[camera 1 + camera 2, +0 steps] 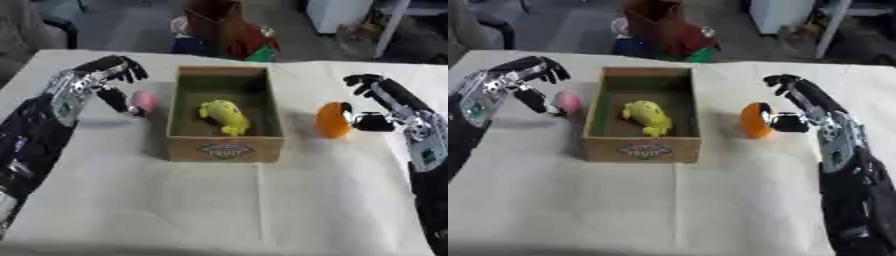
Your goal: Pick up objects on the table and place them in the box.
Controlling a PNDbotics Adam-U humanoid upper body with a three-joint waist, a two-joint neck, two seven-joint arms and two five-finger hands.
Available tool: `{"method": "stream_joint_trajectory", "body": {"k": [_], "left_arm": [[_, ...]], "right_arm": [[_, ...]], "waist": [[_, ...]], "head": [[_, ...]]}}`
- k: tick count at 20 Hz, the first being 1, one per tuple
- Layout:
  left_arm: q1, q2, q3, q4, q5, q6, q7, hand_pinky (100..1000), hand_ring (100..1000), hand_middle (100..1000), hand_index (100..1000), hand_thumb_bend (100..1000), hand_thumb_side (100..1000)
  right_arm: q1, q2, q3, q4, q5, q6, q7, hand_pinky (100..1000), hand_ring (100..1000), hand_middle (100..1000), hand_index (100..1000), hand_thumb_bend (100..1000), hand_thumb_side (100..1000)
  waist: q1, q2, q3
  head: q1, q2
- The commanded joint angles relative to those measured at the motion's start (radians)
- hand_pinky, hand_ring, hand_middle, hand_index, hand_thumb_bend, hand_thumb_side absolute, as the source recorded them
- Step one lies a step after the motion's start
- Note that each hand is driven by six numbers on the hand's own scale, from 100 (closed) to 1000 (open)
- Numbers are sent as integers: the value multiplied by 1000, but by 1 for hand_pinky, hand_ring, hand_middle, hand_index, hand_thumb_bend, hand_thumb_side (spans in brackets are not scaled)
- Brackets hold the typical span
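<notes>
An open cardboard box (226, 149) stands mid-table with a yellow toy (224, 116) lying inside it. A small pink object (143, 101) sits on the white cloth just left of the box; my left hand (103, 80) arches over it, thumb down beside it and fingers spread above, not closed on it. Right of the box stands an orange object (332, 119). My right hand (385, 102) is beside it, thumb touching its right side, fingers extended above and past it, not wrapped round.
The white tablecloth (219, 210) stretches wide toward me in front of the box. Beyond the table's far edge stands a brown and red object (229, 30) with colourful bits around it on the floor.
</notes>
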Motion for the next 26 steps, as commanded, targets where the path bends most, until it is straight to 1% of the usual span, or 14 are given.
{"method": "stream_joint_trajectory", "body": {"k": [1, 3, 4, 6, 8, 10, 11, 14, 16, 18, 20, 21, 23, 26], "left_arm": [[-26, 3, 12, 19, -39, 0, 23, 730, 653, 634, 759, 600, 131], [-27, -3, 14, 27, -73, 9, 72, 685, 562, 539, 692, 522, 123], [-27, -4, 15, 27, -93, 16, 112, 640, 491, 461, 621, 442, 104], [-26, -5, 22, 18, -123, 44, 229, 587, 396, 346, 510, 346, 100], [-26, -5, 26, 8, -119, 68, 328, 569, 343, 282, 452, 288, 100], [-31, -1, 27, -15, -89, 82, 389, 567, 330, 266, 437, 248, 100], [-37, 2, 24, -36, -64, 83, 403, 568, 330, 266, 437, 245, 100], [-64, 8, 4, -119, 31, 76, 408, 578, 335, 271, 440, 234, 100], [-85, -1, -19, -166, 89, 69, 384, 587, 350, 287, 454, 249, 100], [-105, -19, -50, -199, 123, 52, 340, 591, 355, 292, 459, 258, 100], [-115, -37, -70, -214, 145, 40, 301, 597, 364, 301, 466, 274, 100], [-118, -53, -91, -216, 149, 26, 275, 600, 371, 308, 473, 285, 100], [-117, -79, -117, -208, 150, 3, 230, 605, 379, 316, 480, 281, 100], [-103, -117, -135, -181, 165, -27, 179, 614, 393, 331, 492, 277, 100]], "right_arm": [[-29, -21, 6, -6, -2, -1, -6, 756, 771, 809, 919, 100, 234], [-28, -21, 6, -4, -1, -1, -7, 756, 771, 809, 919, 100, 234], [-28, -20, 7, -3, -1, -1, -7, 756, 771, 809, 919, 100, 234], [-27, -20, 6, -3, -1, -1, -8, 756, 770, 808, 919, 100, 233], [-26, -21, 5, -4, -1, 0, -8, 755, 770, 808, 919, 100, 232], [-24, -21, 4, -6, -1, 1, -8, 754, 770, 808, 918, 100, 232], [-23, -22, 4, -7, -1, 1, -7, 754, 770, 807, 918, 100, 232], [-19, -22, 4, -8, 0, 2, -5, 753, 769, 807, 918, 100, 231], [-17, -18, 5, -10, 0, 0, -4, 753, 769, 807, 918, 100, 231], [-17, -12, 6, -13, 0, -2, -1, 753, 769, 807, 918, 100, 231], [-17, -8, 7, -14, 1, -3, 1, 753, 769, 807, 918, 100, 230], [-18, -5, 7, -16, 1, -3, 1, 753, 769, 807, 918, 100, 230], [-18, -1, 8, -18, 1, -4, 2, 752, 769, 807, 917, 100, 230], [-16, 1, 7, -20, 0, -3, 3, 752, 769, 807, 917, 100, 230]], "waist": [[1, -11, -2], [1, -10, -3], [1, -9, -3], [2, -9, -4], [2, -10, -5], [4, -11, -6], [5, -11, -6], [7, -15, -5], [7, -18, -6], [6, -20, -7], [5, -21, -8], [5, -21, -12], [4, -20, -16], [4, -20, -20]], "head": [[4, 5], [4, 5], [4, 5], [4, 5], [3, 5], [2, 5], [1, 5], [1, 5], [5, 5], [9, 5], [12, 5], [16, 5], [19, 5], [21, 5]]}}
